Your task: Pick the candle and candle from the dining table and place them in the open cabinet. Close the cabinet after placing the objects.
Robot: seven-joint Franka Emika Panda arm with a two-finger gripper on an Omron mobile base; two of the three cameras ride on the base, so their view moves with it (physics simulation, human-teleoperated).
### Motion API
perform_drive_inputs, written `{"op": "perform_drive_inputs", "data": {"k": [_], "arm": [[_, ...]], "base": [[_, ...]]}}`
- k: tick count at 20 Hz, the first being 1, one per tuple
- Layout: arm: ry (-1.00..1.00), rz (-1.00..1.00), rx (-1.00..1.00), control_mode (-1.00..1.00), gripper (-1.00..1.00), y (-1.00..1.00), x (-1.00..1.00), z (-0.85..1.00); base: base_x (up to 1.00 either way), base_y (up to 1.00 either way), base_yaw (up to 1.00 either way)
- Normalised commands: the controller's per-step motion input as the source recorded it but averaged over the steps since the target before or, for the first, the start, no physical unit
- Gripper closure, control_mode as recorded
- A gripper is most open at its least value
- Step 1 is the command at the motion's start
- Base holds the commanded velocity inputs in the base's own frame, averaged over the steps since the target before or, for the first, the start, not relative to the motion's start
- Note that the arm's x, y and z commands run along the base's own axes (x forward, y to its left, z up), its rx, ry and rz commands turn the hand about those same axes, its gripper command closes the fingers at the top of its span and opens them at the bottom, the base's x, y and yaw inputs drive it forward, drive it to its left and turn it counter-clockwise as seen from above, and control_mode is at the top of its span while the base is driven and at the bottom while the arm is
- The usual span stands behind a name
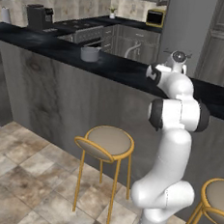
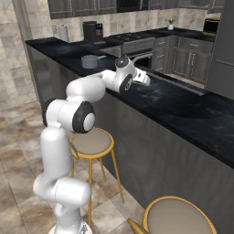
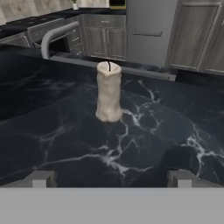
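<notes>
Barely started: our hand (image 3: 111, 178) hovers w/ jaws wide & empty, facing the candle (image 3: 108, 92), which stands upright on the worktop (image 3: 52, 127) just ahead, ungrasped, so both pickups, placing & cabinet closing remain.

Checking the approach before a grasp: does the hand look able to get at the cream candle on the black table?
Probably yes: the cream lumpy candle stands upright straight ahead of the open hand, with bare black marbled table between.
</notes>
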Motion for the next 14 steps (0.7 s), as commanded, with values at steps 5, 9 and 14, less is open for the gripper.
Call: {"op": "perform_drive_inputs", "data": {"k": [5, 9, 14], "arm": [[0.00, 0.00, 0.00, -1.00, -1.00, -0.08, 0.27, -0.11], [0.00, 0.00, 0.00, -1.00, -1.00, -0.13, 0.24, -0.08], [0.00, 0.00, 0.00, -1.00, -1.00, -0.08, 0.26, -0.05]], "base": [[0.00, 0.00, 0.00], [0.00, 0.00, 0.00], [0.00, 0.00, 0.00]]}}
